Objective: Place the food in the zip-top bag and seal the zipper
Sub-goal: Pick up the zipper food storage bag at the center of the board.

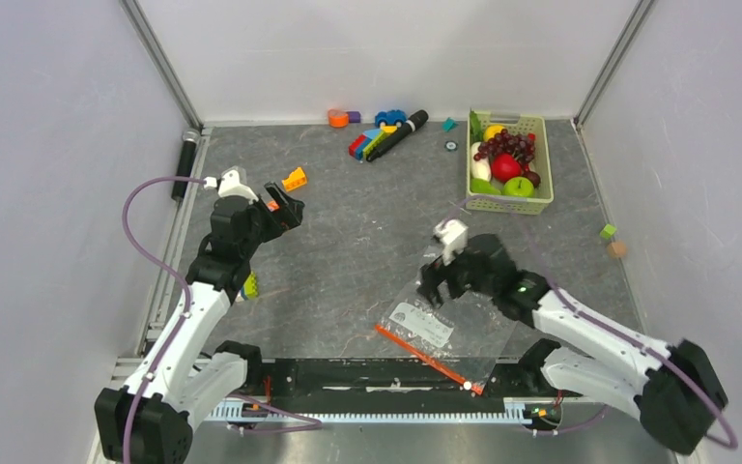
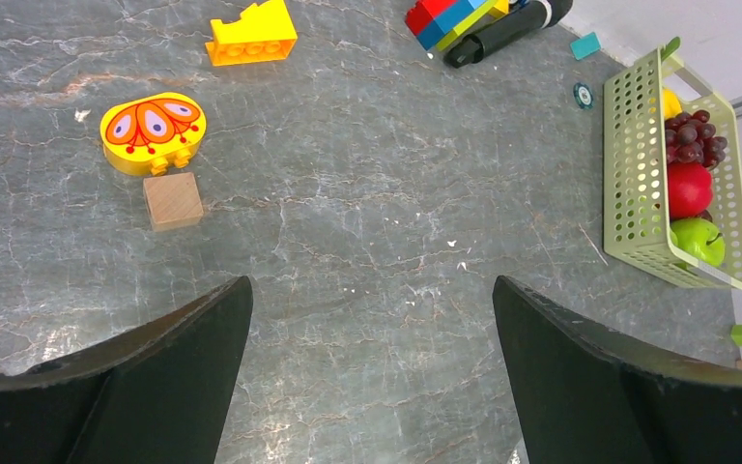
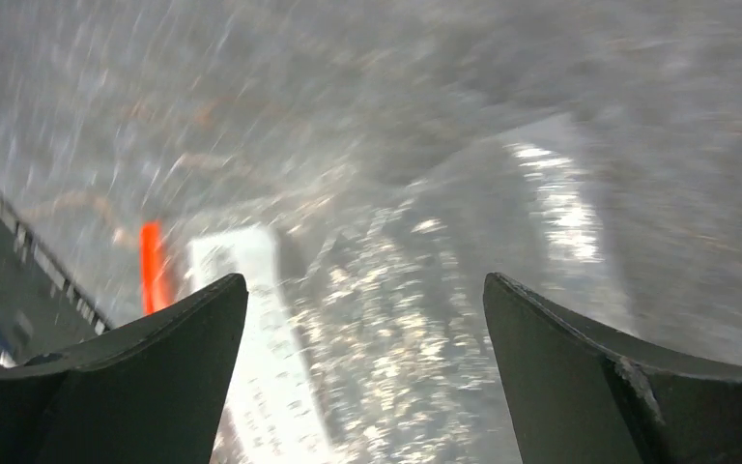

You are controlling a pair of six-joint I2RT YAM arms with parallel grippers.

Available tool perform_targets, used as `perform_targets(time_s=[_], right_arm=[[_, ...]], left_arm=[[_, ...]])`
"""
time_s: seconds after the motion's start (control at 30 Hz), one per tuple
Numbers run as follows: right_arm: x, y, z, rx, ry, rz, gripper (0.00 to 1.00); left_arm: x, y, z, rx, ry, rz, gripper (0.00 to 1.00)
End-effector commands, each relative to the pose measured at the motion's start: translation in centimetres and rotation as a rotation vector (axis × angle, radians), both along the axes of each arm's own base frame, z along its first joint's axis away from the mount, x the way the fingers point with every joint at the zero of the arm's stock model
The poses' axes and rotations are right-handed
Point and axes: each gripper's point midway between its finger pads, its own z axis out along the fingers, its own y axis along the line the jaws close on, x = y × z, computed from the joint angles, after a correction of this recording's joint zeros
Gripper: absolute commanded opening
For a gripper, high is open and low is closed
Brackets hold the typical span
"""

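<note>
The clear zip-top bag lies flat near the front of the table, with its red-orange zipper along the near edge and a white slider at its right end. My right gripper is open just above the bag's far left part; the right wrist view is blurred and shows the bag between the fingers and the zipper off to the left. The food, grapes, red apple and green fruits, lies in the pale green basket. My left gripper is open and empty over bare table at the left.
Coloured blocks and a black marker lie at the back. A yellow block, a yellow patterned piece and a wooden cube lie near my left gripper. Small cubes sit at the right wall.
</note>
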Motion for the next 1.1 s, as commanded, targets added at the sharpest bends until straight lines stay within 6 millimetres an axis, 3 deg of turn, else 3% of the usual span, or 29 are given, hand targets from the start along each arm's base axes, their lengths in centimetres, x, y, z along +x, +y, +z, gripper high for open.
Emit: perform_targets(time_s=[0.0, 0.23, 0.33, 0.47, 0.6, 0.9, 1.07], right_arm=[[-4.2, 2.3, -2.1, -0.245, 0.091, 0.155, 0.98], [-13.8, 5.6, -4.0, -0.446, 0.139, 0.518, 0.98], [-16.1, 5.5, -5.2, -0.489, 0.175, 0.588, 0.98], [-15.8, 4.2, -6.5, -0.557, 0.172, 0.539, 0.99], [-14.7, 3.3, -7.0, -0.586, 0.14, 0.464, 0.89], [-15.0, 1.7, -9.5, -0.657, 0.176, 0.451, 0.72], [-13.9, 2.5, -8.5, -0.62, 0.113, 0.415, 0.36]], left_arm=[[0.4, 0.1, 1.8, 0.032, -0.062, -0.021, 1.0], [0.6, -0.5, 1.5, 0.022, -0.043, -0.048, 1.0], [0.6, -0.6, 1.4, 0.021, -0.042, -0.049, 1.0], [0.6, -0.6, 1.6, 0.019, -0.044, -0.052, 1.0], [0.5, -0.5, 1.8, 0.019, -0.051, -0.052, 1.0], [0.3, -0.5, 2.0, 0.02, -0.06, -0.053, 1.0], [0.3, -0.5, 1.9, 0.021, -0.057, -0.053, 1.0]])
